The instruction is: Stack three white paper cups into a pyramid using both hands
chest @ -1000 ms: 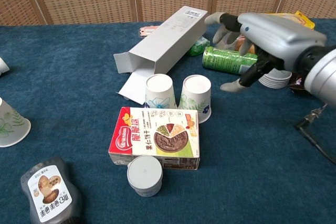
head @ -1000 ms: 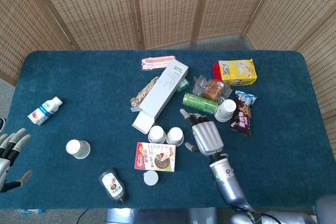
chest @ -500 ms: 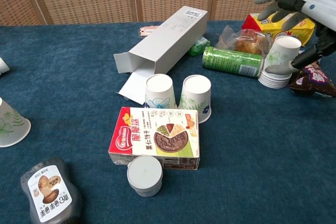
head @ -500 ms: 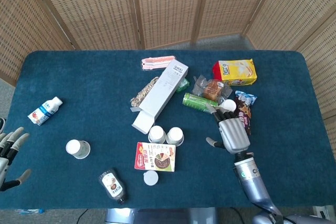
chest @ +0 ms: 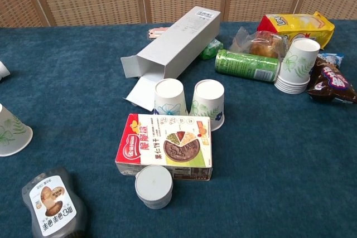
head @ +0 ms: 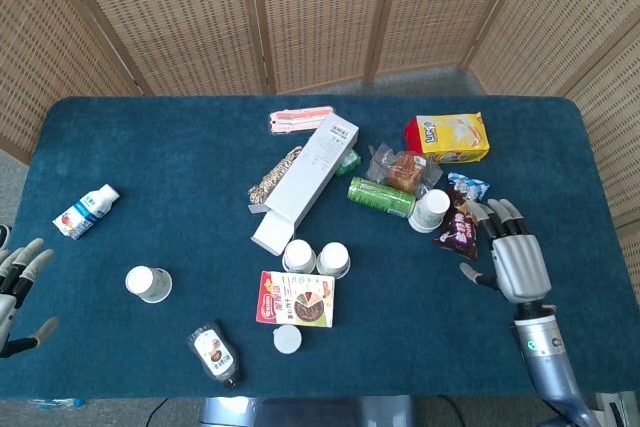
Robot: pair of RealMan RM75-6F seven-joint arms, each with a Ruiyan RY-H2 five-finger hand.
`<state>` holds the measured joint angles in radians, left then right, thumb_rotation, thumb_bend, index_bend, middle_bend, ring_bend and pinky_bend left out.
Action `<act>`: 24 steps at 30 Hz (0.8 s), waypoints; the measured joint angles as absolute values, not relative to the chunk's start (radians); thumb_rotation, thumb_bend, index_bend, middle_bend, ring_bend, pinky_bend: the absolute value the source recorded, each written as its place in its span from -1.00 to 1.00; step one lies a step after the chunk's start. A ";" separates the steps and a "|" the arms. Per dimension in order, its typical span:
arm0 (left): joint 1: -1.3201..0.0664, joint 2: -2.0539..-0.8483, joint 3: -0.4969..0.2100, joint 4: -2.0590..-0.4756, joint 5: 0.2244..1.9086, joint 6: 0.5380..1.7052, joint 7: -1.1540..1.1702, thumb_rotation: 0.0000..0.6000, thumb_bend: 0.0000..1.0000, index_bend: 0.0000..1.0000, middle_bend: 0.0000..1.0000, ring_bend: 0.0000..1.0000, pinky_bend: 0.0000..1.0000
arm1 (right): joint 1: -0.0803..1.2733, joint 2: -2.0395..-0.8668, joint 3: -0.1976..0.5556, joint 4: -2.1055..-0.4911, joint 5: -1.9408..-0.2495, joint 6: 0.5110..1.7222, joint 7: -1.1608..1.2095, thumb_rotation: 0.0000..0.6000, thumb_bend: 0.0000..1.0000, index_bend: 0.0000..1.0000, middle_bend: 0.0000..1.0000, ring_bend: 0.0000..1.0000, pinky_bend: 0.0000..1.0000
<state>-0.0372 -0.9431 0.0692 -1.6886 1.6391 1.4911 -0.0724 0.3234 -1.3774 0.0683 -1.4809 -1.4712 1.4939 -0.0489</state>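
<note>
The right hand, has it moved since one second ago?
Yes. In the head view the right hand went rightward, from beside the two upside-down cups past the cup stack, toward the table's right edge.

A table covered in dark blue cloth carries two upturned white paper cups side by side, a long white cardboard box, a green can and a dark sauce bottle.
</note>
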 measured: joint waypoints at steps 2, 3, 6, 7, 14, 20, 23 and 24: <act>-0.048 -0.950 0.064 -1.685 1.633 1.475 -0.064 1.00 -0.36 -1.00 -1.00 -1.00 -1.00 | 0.301 -1.359 0.063 -1.491 -1.466 1.503 -0.049 1.00 -0.77 -0.78 -0.61 -0.86 -0.83; -0.053 -0.954 0.061 -1.683 1.630 1.469 -0.061 1.00 -0.36 -1.00 -1.00 -1.00 -1.00 | 0.292 -1.352 0.061 -1.498 -1.463 1.507 -0.050 1.00 -0.77 -0.79 -0.62 -0.87 -0.84; -0.069 -0.968 0.051 -1.674 1.625 1.455 -0.055 1.00 -0.36 -1.00 -1.00 -1.00 -1.00 | 0.265 -1.337 0.060 -1.518 -1.454 1.525 -0.052 1.00 -0.77 -0.79 -0.64 -0.89 -0.88; -0.074 -0.972 0.048 -1.670 1.623 1.449 -0.051 1.00 -0.36 -1.00 -1.00 -1.00 -1.00 | 0.255 -1.333 0.060 -1.523 -1.452 1.533 -0.056 1.00 -0.77 -0.79 -0.65 -0.91 -0.92; -0.103 -0.994 0.039 -1.663 1.628 1.418 -0.001 1.00 -0.36 -1.00 -1.00 -1.00 -1.00 | 0.219 -1.285 0.057 -1.579 -1.406 1.514 -0.085 1.00 -0.81 -0.83 -0.88 -1.00 -1.00; -0.129 -1.023 0.031 -1.661 1.618 1.380 0.051 1.00 -0.36 -1.00 -1.00 -1.00 -1.00 | 0.188 -1.271 0.066 -1.598 -1.395 1.519 -0.057 1.00 -0.81 -0.82 -0.90 -1.00 -1.00; -0.147 -1.032 0.027 -1.673 1.609 1.350 0.083 1.00 -0.36 -1.00 -1.00 -1.00 -1.00 | 0.176 -1.269 0.072 -1.600 -1.399 1.526 -0.043 1.00 -0.81 -0.82 -0.90 -1.00 -1.00; -0.152 -1.034 0.026 -1.679 1.607 1.341 0.094 1.00 -0.36 -1.00 -1.00 -1.00 -1.00 | 0.174 -1.266 0.074 -1.601 -1.400 1.526 -0.040 1.00 -0.81 -0.82 -0.90 -1.00 -1.00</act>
<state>-0.1522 -1.0344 0.0259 -1.6790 1.6073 1.3411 0.0938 0.1744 -1.2663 0.0735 -1.6010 -1.4001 1.5263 -0.0403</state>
